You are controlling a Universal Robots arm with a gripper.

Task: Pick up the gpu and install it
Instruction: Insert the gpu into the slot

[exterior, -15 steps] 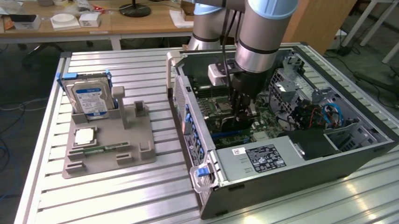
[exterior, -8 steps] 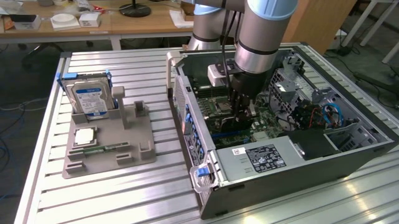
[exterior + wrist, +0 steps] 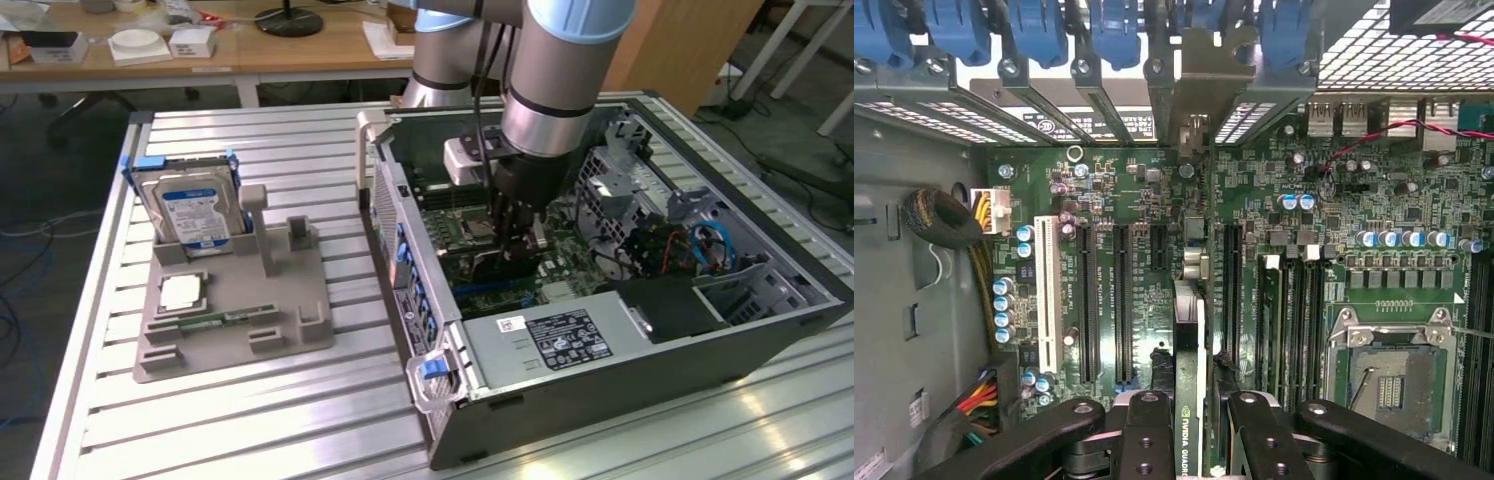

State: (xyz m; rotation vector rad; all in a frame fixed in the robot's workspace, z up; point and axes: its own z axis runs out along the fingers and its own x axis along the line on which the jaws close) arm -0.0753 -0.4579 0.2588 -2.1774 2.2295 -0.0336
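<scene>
The flat black gpu card (image 3: 1190,340) is pinched on its edge between the black fingers (image 3: 1147,440), over the big green board (image 3: 1114,190). The grey arm (image 3: 547,90) is pointed down into the black computer case (image 3: 641,370).

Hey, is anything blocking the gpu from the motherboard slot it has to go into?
Nothing visible does. The gpu, held edge-on in the jaws, stands over the motherboard slots; the cables lie well aside.
</scene>
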